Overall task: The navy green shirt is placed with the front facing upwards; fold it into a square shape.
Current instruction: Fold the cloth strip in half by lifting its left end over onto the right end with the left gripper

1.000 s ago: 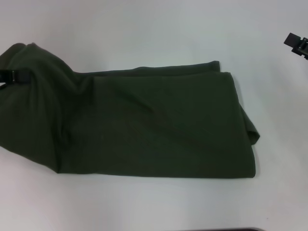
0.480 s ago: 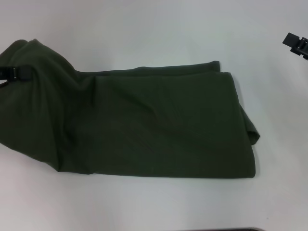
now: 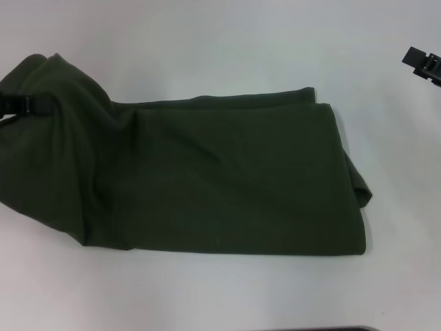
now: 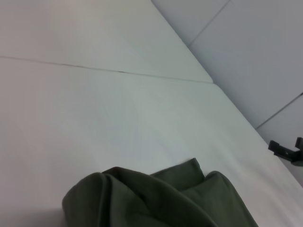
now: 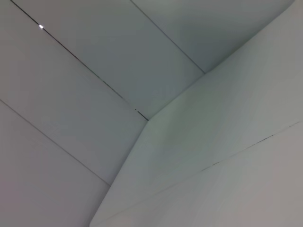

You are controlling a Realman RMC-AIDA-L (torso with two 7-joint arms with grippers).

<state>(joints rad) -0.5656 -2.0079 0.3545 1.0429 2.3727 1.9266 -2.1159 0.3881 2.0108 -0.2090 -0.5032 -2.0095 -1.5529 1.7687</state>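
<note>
Head view: the navy green shirt (image 3: 227, 176) lay folded on the white bench (image 3: 207, 41), plain dark green side up, no print visible. Its main body formed a rough rectangle, with a small flap sticking out at the shirt's right edge. The shirt's left end was lifted and bunched into a ridge. My left pincer (image 3: 21, 103) sat at that raised left end, its dark fingers closed onto a gather of the cloth, holding it above the bench. My right pincer (image 3: 422, 63) was well apart from the shirt, beyond its far right corner, touching no cloth; I could not tell how far it was open.

Left wrist view: a rounded fold of the shirt (image 4: 156, 198) bulged over the bench (image 4: 94, 109), with the right pincer (image 4: 286, 150) small beyond it.
</note>
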